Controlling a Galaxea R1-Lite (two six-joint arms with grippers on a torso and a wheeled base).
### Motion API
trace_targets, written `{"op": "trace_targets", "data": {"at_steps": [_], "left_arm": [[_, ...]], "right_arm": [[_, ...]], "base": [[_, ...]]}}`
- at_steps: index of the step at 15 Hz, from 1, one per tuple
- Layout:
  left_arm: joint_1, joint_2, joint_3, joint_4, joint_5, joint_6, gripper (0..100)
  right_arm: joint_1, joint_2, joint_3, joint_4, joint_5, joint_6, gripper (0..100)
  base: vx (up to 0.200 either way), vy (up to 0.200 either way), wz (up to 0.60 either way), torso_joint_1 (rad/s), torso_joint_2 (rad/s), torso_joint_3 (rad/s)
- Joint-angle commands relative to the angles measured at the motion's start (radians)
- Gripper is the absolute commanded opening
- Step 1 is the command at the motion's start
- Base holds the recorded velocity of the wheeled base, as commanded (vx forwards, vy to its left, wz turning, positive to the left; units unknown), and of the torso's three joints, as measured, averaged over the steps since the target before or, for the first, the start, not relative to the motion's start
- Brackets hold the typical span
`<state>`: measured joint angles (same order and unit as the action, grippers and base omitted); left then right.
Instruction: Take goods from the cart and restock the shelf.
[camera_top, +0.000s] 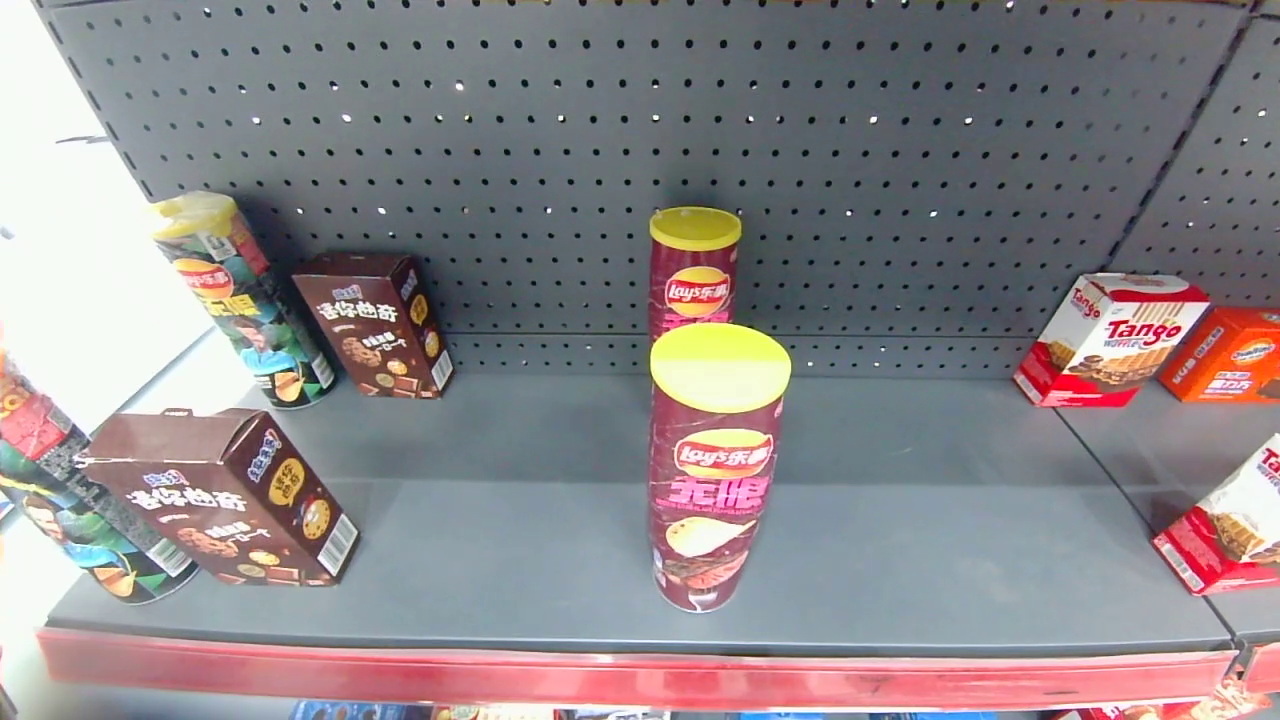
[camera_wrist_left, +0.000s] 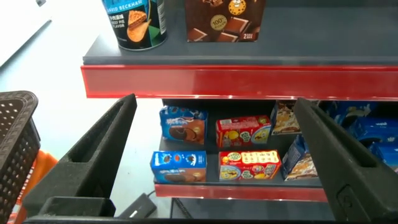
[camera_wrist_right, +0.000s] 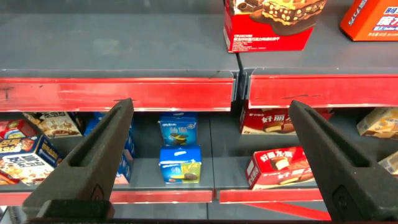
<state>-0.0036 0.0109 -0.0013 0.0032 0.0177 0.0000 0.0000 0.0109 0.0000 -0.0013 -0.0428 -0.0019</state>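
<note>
The grey shelf (camera_top: 950, 520) has a red strip along its front edge and a perforated back wall. In the middle of it stand two maroon chip cans with yellow lids, both upright. The front chip can (camera_top: 715, 470) is near the front edge, and the rear chip can (camera_top: 693, 270) stands right behind it, close to the back wall.

On the left side, a blue-green chip can (camera_top: 245, 300) and a brown cookie box (camera_top: 375, 325) stand at the back, just beside each other. A second brown cookie box (camera_top: 225, 495) stands at the front, beside another blue-green can (camera_top: 70, 500) at the shelf's left end. On the right, a red and white wafer box (camera_top: 1110, 340) and an orange box (camera_top: 1225, 355) are at the back, and a second wafer box (camera_top: 1225, 530) is nearer the front.

The left gripper (camera_wrist_left: 214, 102) is spread wide with nothing between its fingers; it hangs in front of the red strip, above a lower shelf with blue cookie boxes (camera_wrist_left: 179, 167). A dark basket (camera_wrist_left: 15, 149) is at its side. The right gripper (camera_wrist_right: 211, 104) is also spread wide and holds nothing, facing the lower shelf with a blue box (camera_wrist_right: 180, 163).
</note>
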Motion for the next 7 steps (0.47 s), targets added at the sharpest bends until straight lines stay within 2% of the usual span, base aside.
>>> {"op": "trace_targets", "data": {"at_steps": [1, 7], "left_arm": [[0.001, 0.0, 0.0, 0.0, 0.001, 0.0, 100], [0.001, 0.0, 0.0, 0.0, 0.001, 0.0, 100]], "right_arm": [[0.0, 0.001, 0.0, 0.0, 0.0, -0.001, 100], [0.0, 0.001, 0.0, 0.0, -0.002, 0.003, 100]], "base": [[0.0, 0.0, 0.0, 0.0, 0.0, 0.0], [0.0, 0.0, 0.0, 0.0, 0.0, 0.0]]}}
